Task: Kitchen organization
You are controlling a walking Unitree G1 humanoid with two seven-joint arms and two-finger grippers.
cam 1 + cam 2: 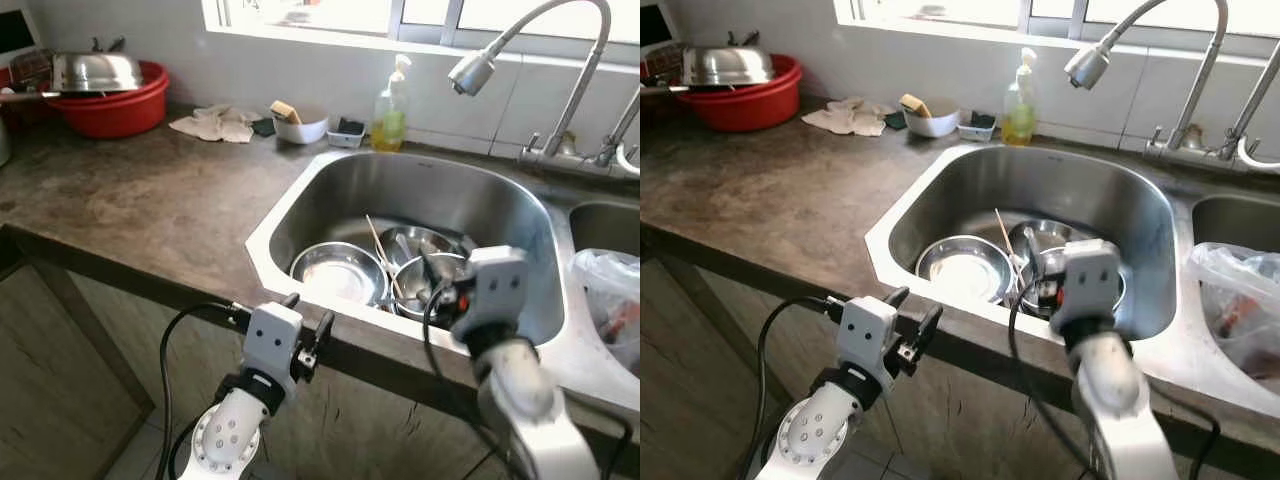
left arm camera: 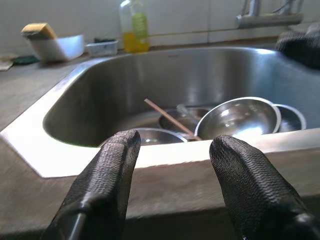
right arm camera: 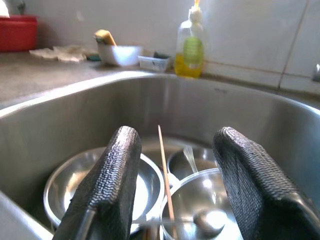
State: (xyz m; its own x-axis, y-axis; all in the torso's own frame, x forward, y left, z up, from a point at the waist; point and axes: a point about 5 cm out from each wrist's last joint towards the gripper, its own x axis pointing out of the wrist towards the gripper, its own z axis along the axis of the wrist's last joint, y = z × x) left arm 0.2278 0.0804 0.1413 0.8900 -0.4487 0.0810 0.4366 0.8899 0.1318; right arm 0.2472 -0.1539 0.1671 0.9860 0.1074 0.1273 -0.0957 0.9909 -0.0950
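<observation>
My right claw (image 3: 170, 175) hangs open over the sink (image 1: 500, 200), above its front rim, gripping nothing. Below it on the sink floor lie shiny steel bowls (image 1: 338, 272): a wide shallow one toward the left, smaller ones nested to its right, with a thin wooden chopstick (image 3: 165, 175) slanting across them and a spoon (image 3: 207, 218) in the nearest bowl. My left claw (image 2: 172, 150) is open too, held just before the counter's (image 1: 150, 200) front edge.

Steel bowls (image 1: 338, 272) nested in sink (image 1: 520, 215).
</observation>
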